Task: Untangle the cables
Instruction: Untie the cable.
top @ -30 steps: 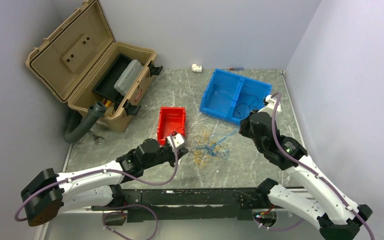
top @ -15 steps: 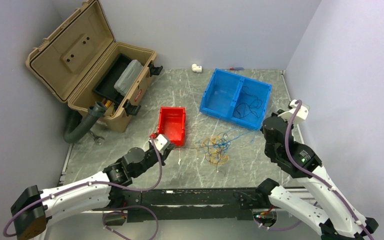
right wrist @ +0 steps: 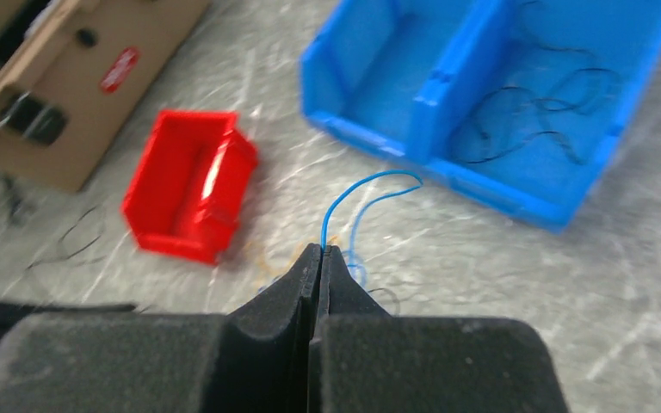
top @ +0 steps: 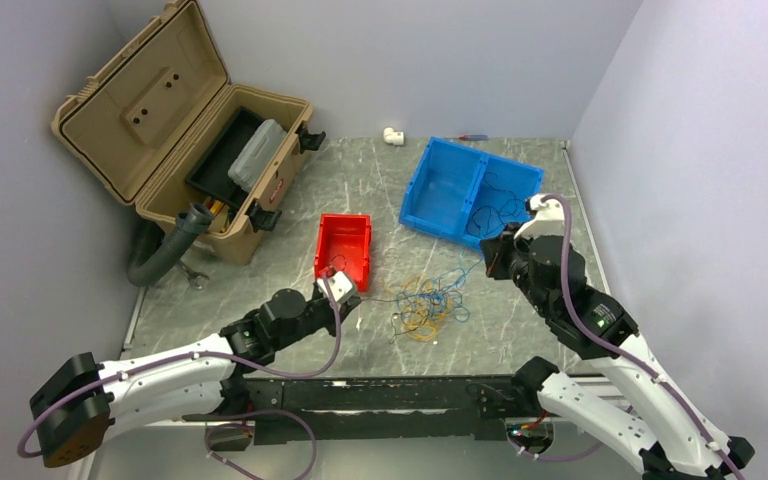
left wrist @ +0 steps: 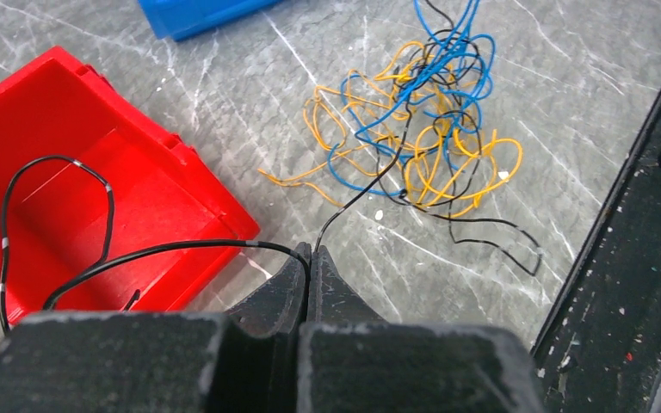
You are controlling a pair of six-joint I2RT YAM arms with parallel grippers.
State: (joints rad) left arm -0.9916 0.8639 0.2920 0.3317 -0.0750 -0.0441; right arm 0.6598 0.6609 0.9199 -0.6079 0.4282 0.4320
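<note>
The cables are a loose tangle (top: 425, 305) of yellow-orange, blue and black wires on the table between my grippers, also in the left wrist view (left wrist: 422, 129). My left gripper (top: 348, 300) (left wrist: 310, 249) is shut on a black wire (left wrist: 103, 198) that loops back over the red bin (left wrist: 120, 163) and runs forward into the tangle. My right gripper (top: 488, 262) (right wrist: 320, 248) is shut on a blue wire (right wrist: 370, 185) that arcs up from its tips, right of the tangle. More black wires (right wrist: 534, 112) lie in the blue bin's right compartment.
The red bin (top: 345, 245) sits left of the tangle, the two-compartment blue bin (top: 470, 195) behind it. An open tan toolbox (top: 190, 130) and a grey hose (top: 165, 250) stand at far left. A white fitting (top: 393, 135) lies at the back. A black rail (top: 380, 395) edges the front.
Both grippers pulled apart half a second ago, stretching the tangle, and have now come back toward it. The right gripper moved left; the left moved right. The tangle shifted slightly.
</note>
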